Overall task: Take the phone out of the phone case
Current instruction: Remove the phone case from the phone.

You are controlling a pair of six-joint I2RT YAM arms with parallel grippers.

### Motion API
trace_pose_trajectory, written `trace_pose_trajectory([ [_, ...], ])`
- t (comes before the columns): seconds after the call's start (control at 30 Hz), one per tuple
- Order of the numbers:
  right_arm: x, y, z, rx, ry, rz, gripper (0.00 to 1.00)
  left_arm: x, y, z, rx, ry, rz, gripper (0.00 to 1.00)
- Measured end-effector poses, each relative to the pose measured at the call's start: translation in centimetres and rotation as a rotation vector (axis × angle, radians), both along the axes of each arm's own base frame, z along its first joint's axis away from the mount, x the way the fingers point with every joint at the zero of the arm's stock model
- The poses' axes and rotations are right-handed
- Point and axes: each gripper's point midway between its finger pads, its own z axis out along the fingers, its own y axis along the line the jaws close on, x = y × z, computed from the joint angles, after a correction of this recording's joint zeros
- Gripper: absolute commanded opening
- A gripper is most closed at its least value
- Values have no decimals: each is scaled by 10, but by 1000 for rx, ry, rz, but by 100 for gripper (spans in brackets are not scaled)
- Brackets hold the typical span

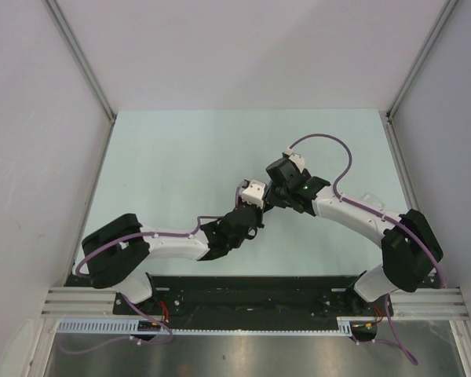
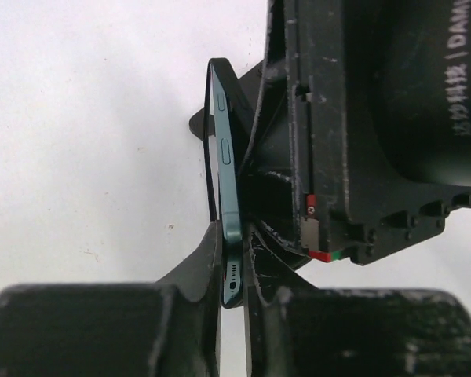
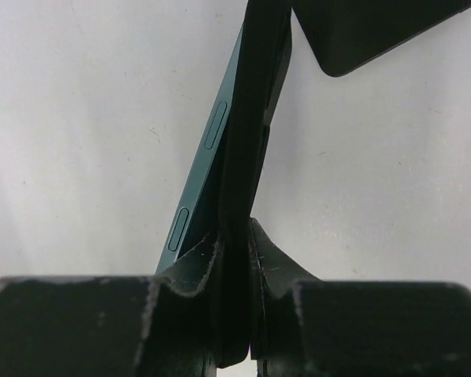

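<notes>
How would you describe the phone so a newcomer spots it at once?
Look above the middle of the pale table, where the left gripper pinches the phone edge-on. It is the teal slab with side buttons; the case against it is plain black.

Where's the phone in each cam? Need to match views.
Top external: not discernible, hidden where left claw and right claw meet, mid-frame.
Left wrist: phone edge-on, upright, centre; lower end pinched in left claw.
Right wrist: teal edge left of centre, angled against the black phone case the right claw pinches.
Landmark: the side buttons, seen in both wrist views.
</notes>
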Motion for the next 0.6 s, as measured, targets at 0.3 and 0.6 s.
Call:
trace_pose_trajectory([
  [0.3,-1,6,13,28,-25,13,0,2,11,14,-36,18,-18,0],
  [0.6,-15,-4,2,-67,13,45,0,1,28,11,-14,76,-40,0],
])
